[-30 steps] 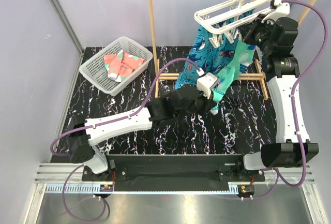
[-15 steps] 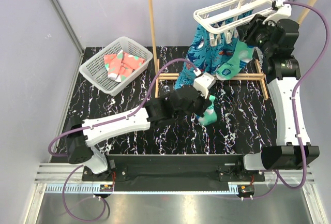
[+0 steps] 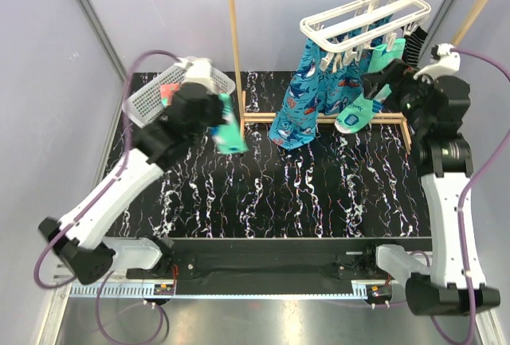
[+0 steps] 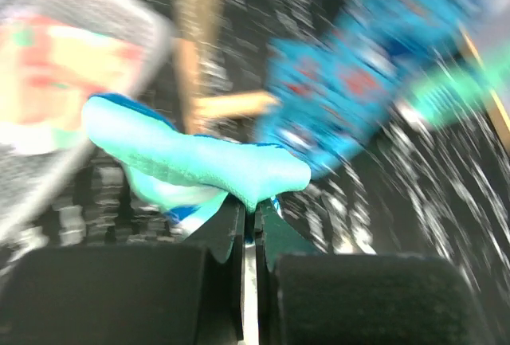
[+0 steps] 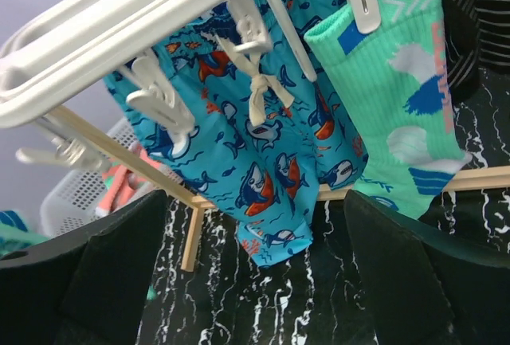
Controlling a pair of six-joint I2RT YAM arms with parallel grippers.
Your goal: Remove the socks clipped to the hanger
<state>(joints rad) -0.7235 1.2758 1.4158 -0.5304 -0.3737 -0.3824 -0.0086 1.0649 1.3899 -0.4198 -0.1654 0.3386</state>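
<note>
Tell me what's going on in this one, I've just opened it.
The left gripper is shut on a teal sock and holds it beside the white mesh basket, where coral-pink socks lie. The right gripper is open, facing the hanger. Clipped there are another teal sock, a black-and-white striped sock and the blue shark-print cloth, so the job is not finished.

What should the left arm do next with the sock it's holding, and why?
Probably shift the left gripper a little toward the basket, so the teal sock hangs over it before release. The gripper is shut on the sock, which in the top view dangles just outside the basket's right edge; opening now would likely drop it on the table.
</note>
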